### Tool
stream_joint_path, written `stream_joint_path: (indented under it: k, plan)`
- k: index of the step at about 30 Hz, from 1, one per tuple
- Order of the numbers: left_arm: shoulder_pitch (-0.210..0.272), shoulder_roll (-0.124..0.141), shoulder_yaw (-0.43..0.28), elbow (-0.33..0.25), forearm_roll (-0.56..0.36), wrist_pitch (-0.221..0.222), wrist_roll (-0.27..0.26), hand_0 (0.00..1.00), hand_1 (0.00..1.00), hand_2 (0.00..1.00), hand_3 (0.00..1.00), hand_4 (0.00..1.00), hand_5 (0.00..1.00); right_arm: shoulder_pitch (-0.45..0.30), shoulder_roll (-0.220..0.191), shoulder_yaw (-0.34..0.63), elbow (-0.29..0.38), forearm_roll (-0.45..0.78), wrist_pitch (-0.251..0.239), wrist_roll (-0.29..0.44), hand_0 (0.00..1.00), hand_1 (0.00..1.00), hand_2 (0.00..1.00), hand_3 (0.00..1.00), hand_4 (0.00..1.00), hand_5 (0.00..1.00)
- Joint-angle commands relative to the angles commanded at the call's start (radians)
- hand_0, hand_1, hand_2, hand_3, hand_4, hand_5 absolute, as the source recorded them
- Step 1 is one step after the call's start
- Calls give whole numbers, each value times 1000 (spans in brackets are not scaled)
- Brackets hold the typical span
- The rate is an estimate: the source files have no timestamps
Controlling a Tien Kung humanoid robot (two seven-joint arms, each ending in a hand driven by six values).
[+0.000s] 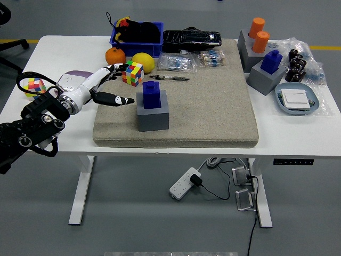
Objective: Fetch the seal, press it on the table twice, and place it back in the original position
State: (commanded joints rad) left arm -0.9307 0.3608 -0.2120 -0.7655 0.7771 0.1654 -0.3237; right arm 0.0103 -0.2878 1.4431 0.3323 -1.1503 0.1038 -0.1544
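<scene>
The blue seal (151,94) stands upright in a grey block holder (153,112) on the left half of the beige mat (213,101). My left hand (113,85) comes in from the left, its white and black fingers spread and holding nothing. Its thumb tip points at the holder and stops a short gap to the left of it. The upper fingers reach toward a Rubik's cube (132,73). A second blue seal (272,61) sits in another grey holder (265,78) at the right edge of the mat. My right hand is out of view.
An orange (115,55) and a lemon (143,62) lie behind the cube, before a blue bin (136,49). A small cube (35,85) sits at the far left. Orange cylinders (259,34), bagged parts (179,62) and a tray (296,99) crowd the back and right.
</scene>
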Motion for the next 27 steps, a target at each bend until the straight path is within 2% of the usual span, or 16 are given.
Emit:
stream_joint_path:
  k: [13, 14, 19, 20, 27]
  plan:
    - [-8, -62, 1, 37, -23, 0, 5, 891, 916, 931, 961, 955, 90, 4, 3, -2, -1, 3, 1, 0, 819, 719, 688, 697, 735, 512]
    - [-9, -68, 0, 40, -26, 0, 6, 877, 888, 894, 945, 947, 37, 4, 2, -3, 0, 3, 1, -1, 819, 719, 688, 697, 735, 510]
    - [-10, -89, -3, 47, -39, -3, 7, 877, 888, 894, 945, 947, 37, 4, 2, -4, -1, 3, 1, -1, 819, 719, 688, 697, 735, 510]
    - [-10, -93, -4, 48, -42, -3, 7, 838, 859, 846, 926, 927, 2, 4, 3, -4, -1, 3, 2, -1, 819, 719, 688, 697, 735, 511]
    - [-9, -119, -11, 53, -55, -3, 7, 815, 846, 824, 922, 921, 2, 5, 3, -8, -1, 4, 2, -1, 819, 719, 687, 697, 736, 512]
